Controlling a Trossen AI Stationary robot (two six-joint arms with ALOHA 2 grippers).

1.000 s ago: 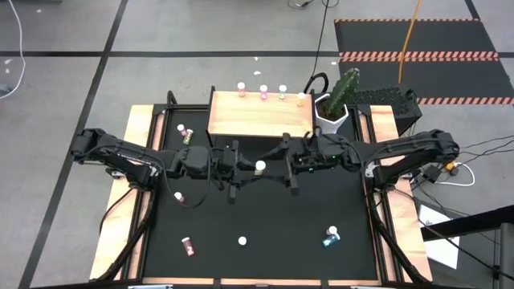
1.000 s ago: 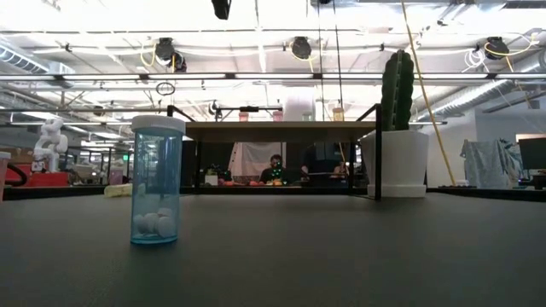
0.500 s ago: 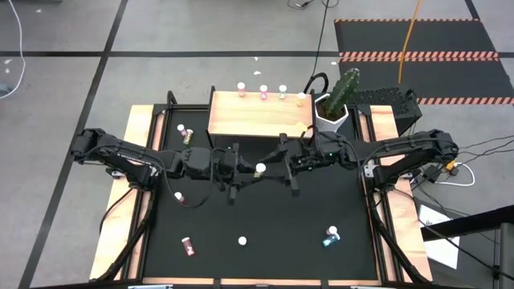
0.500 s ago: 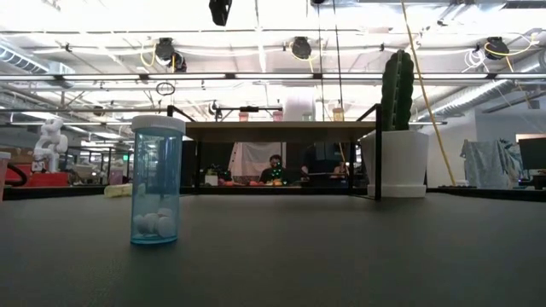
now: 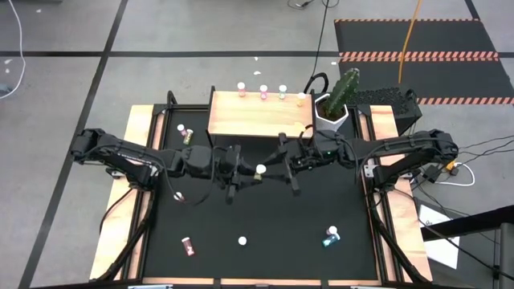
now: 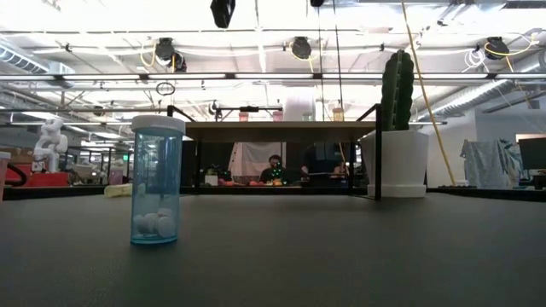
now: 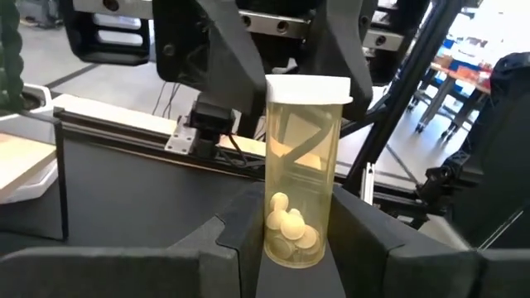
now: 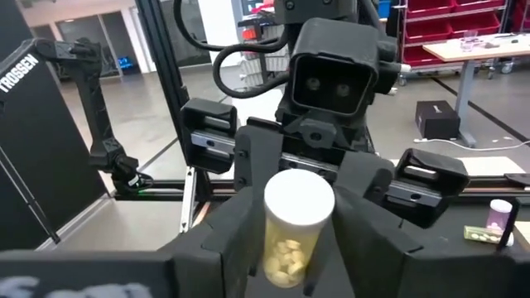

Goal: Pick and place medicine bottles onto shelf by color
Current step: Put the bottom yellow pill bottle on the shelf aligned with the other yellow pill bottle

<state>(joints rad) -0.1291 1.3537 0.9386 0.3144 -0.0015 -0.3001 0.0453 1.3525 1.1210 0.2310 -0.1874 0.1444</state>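
Yellow-olive bottle (image 7: pixel 300 172) sits clamped in the left end effector (image 5: pixel 248 171), facing the right end effector (image 5: pixel 277 164), whose fingers spread.

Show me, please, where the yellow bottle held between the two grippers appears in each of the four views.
High view: the yellow bottle is at the table's middle, between left gripper and right gripper.
Low view: not in it.
Left wrist view: upright at centre, between the fingers.
Right wrist view: low at centre, white cap toward the camera.
Shared landmark: the shelf, a pale corner in the left wrist view.
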